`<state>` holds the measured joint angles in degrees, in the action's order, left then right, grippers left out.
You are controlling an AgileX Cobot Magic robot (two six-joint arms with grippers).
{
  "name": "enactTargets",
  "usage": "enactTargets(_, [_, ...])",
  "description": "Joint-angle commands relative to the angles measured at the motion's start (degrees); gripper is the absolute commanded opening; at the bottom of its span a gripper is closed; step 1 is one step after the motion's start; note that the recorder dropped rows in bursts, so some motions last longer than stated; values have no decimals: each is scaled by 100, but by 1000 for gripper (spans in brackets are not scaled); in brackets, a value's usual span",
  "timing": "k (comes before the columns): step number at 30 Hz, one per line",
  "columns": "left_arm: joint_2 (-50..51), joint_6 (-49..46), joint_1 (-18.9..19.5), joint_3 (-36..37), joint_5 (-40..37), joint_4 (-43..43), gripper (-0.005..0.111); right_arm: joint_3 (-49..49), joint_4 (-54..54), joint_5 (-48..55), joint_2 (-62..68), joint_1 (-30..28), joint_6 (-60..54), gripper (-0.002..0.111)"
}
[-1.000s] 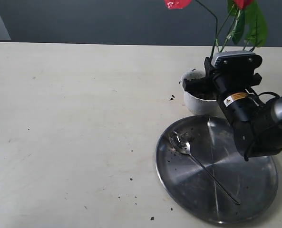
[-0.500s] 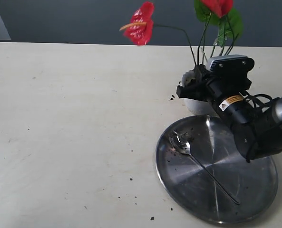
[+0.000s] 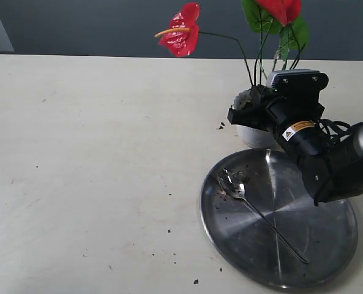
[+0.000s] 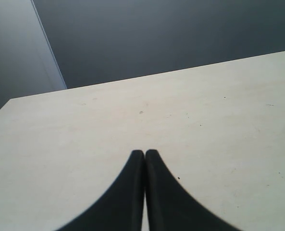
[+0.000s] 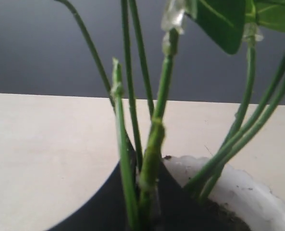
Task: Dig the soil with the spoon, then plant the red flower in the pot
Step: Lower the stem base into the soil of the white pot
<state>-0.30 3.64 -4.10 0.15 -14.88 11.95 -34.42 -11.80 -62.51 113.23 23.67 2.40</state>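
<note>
The red flower (image 3: 181, 30) stands over the white pot (image 3: 252, 135), its green stems (image 5: 154, 139) running down between my right gripper's black fingers. My right gripper (image 3: 248, 110) is shut on those stems right above the pot's scalloped rim (image 5: 238, 183), where dark soil (image 5: 219, 214) shows inside. A second red bloom (image 3: 280, 8) and green leaves rise at the top edge. The silver spoon (image 3: 254, 211) lies on the steel plate (image 3: 328, 245), its bowl smeared with soil. My left gripper (image 4: 144, 154) is shut and empty over bare table, seen only by its own wrist camera.
Soil crumbs (image 3: 221, 126) lie scattered on the pale table near the pot and in front of the plate. The round steel plate sits at the front right, just before the pot. A dark wall (image 3: 108, 24) backs the table's far edge.
The right gripper has tilted and lowered the sprig towards the pot, bringing the left bloom down into view. Since half a second ago it has barely moved.
</note>
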Motion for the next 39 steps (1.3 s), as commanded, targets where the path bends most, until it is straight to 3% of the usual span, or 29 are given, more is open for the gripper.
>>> enactTargets(1, [30, 26, -13, -15, 37, -31, 1, 101, -172, 669, -54, -25, 84, -1])
enactTargets(17, [30, 26, -13, -15, 37, -31, 1, 111, -284, 1034, -54, -25, 84, -1])
enactTargets(19, [30, 26, -13, -15, 37, -31, 1, 111, -284, 1034, -54, -25, 84, 5])
enactTargets(21, [30, 26, -13, -15, 37, -31, 1, 111, -254, 1012, -54, -25, 84, 18])
enactTargets(31, [30, 26, -13, -15, 37, -31, 1, 111, -253, 1016, -256, -25, 84, 46])
enactTargets(39, [30, 26, -13, -15, 37, -31, 1, 111, -253, 1588, -725, -25, 84, 47])
